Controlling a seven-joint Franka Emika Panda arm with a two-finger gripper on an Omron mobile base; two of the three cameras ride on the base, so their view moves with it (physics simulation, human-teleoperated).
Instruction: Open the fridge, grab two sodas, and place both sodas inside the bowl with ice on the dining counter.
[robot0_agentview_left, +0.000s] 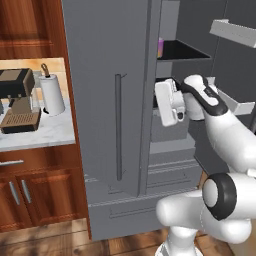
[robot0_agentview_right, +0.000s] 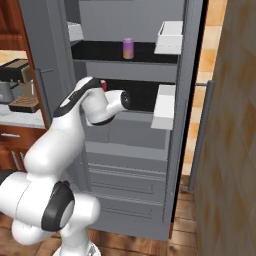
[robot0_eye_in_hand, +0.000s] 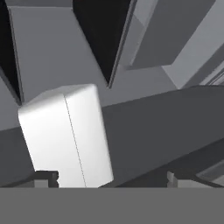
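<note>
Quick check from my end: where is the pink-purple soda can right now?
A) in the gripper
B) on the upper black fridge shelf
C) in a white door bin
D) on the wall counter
B: the pink-purple can stands upright on the fridge's upper black shelf, above the arm.

The fridge (robot0_agentview_left: 105, 100) has a matt grey, metal-looking skin; its shelves (robot0_agentview_right: 115, 50) are smooth black and its door bins (robot0_agentview_right: 169, 37) plain white, perhaps plastic. The pink-purple soda (robot0_agentview_right: 128, 48) looks glossy. The cabinets (robot0_agentview_left: 35, 192) are polished reddish wood, and the wall counter (robot0_agentview_left: 40, 132) is pale marble.
</note>
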